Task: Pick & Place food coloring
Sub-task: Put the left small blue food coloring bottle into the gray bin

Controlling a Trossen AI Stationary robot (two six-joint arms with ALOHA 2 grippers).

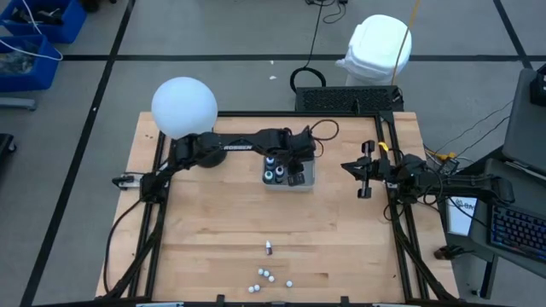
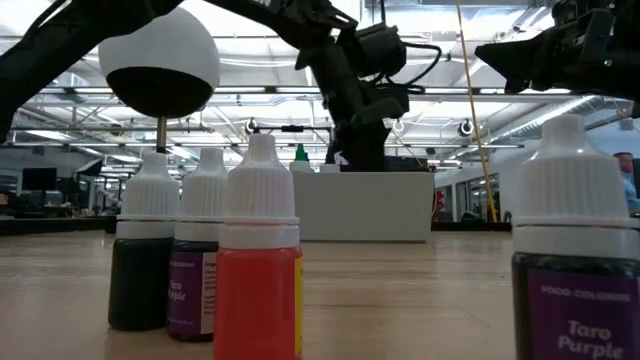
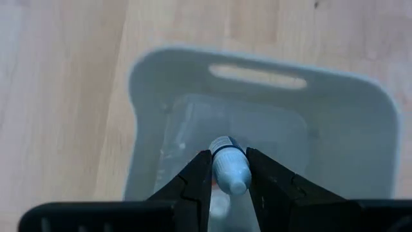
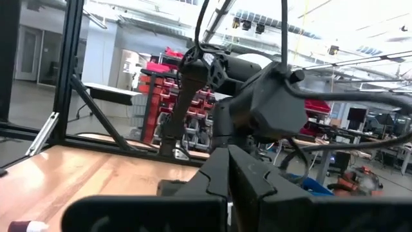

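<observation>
My left gripper (image 3: 228,158) hangs over the grey tray (image 3: 360,116), shut on one small food coloring bottle (image 3: 230,173) with a white cap. In the high view this gripper (image 1: 294,169) is above the tray (image 1: 310,182) at the table's middle, where a few dark bottles (image 1: 273,175) stand upright. Several more food coloring bottles (image 1: 266,275) stand loose on the wood near the front edge; the low view shows them close up (image 2: 258,270). My right gripper (image 1: 351,166) waits shut and raised at the right, holding nothing. My left gripper pinches the bottle's sides (image 3: 222,169) between its two fingers, just behind the dark ring below the cap. The fingers slant down from the table's left side and lie along the bottle. The bottle is lifted clear, above the tray's inside.
A white globe lamp (image 1: 183,107) stands at the far left of the table. Black frame rails (image 1: 158,222) run along both sides. Bare wood lies between the tray and the loose bottles at the front.
</observation>
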